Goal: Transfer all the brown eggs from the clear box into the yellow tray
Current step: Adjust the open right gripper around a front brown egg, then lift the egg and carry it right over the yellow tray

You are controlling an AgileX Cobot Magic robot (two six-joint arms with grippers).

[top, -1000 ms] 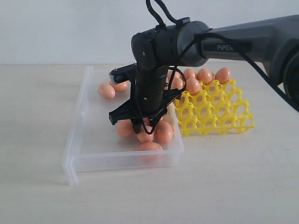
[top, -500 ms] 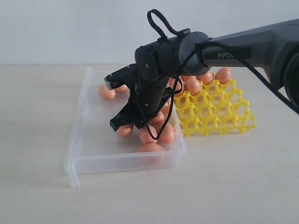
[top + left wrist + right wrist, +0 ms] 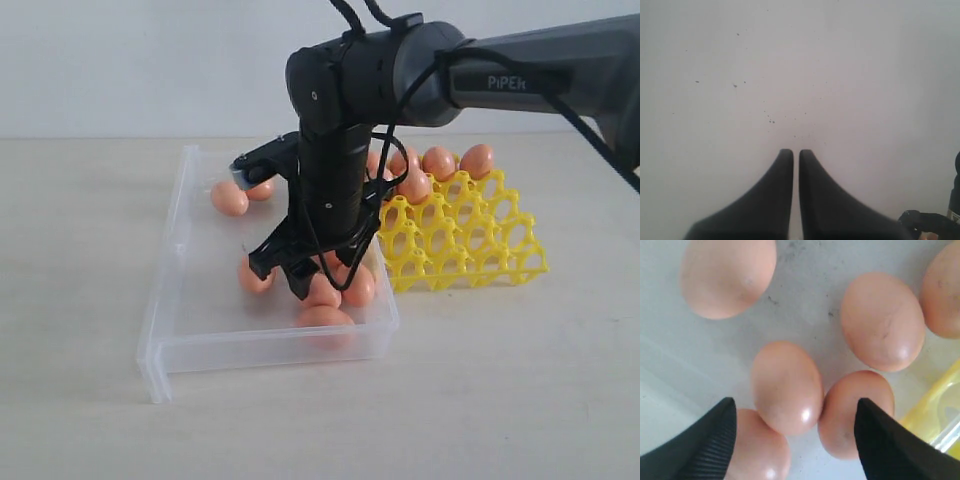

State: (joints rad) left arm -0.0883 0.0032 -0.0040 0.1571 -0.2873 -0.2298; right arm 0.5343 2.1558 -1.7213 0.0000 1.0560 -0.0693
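On bench (image 3: 80, 400): clear box (image 3: 172, 250) with yellow tray (image 3: 470, 240) just beside it, probably to keep carries short. Right hand (image 3: 305, 282) down inside box, spread wide, gripping nothing, straddling one of the brown eggs (image 3: 787, 387) in the near cluster, lined up to close. A few seated along tray's far edge. Left hand (image 3: 796, 152) pinched shut, empty, over bare surface, out of the way.

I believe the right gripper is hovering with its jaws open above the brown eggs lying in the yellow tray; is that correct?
Not quite. The right gripper does hover with its jaws open above brown eggs, but those eggs lie in the clear box, not in the yellow tray, which stands beside the box. The exterior view shows this.
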